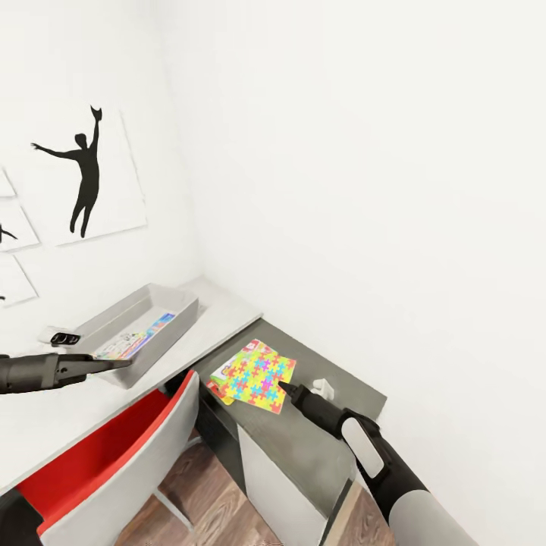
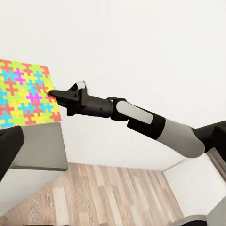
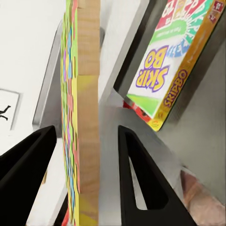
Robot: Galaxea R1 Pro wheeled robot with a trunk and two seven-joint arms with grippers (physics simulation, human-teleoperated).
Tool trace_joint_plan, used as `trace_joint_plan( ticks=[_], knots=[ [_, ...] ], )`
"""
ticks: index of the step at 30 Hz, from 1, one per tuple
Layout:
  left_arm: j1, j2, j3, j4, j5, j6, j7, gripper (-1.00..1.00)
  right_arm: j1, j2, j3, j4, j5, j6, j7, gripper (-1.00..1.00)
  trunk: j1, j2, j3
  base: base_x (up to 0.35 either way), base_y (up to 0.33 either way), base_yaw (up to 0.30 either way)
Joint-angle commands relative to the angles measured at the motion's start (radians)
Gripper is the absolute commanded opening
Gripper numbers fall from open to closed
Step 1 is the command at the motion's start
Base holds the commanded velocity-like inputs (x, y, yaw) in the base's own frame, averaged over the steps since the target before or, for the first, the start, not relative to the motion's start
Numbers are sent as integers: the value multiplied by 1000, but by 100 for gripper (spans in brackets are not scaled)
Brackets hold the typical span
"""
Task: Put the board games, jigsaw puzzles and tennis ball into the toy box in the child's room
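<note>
The right pincer (image 1: 282,387) holds the jigsaw puzzle by its edge, lifted clear of the SKIP-BO box (image 3: 173,56), ready to move it toward the toy box (image 1: 102,327) at ten o'clock; the left pincer's (image 1: 121,363) state I cannot tell.

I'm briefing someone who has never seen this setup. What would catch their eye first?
Probably the bright mosaic jigsaw puzzle held in the air above the lower dark-grey wing of the table, with the right gripper at its edge, one finger on each side of it in the right wrist view. Next, the red chair below the light-grey top, and the toy box with a board game inside.
</note>
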Motion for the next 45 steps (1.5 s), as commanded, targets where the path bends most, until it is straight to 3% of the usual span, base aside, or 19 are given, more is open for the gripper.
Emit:
trace_joint_plan(
  ticks=[1,18,45],
  knots=[
    [-1,0,-1,0,0,11,-3,100,-1,1,0,0,-8,6,0,-100,0,-2,-2,-204,176,272],
    [-1,3,4,2,0,12,-3,100,-1,0,0,0,-8,6,0,-100,0,-2,7,-36,34,265],
    [-1,3,4,2,3,12,-3,100,-1,0,-1,-1,-8,5,0,-100,0,-2,11,0,0,87]
  ],
)
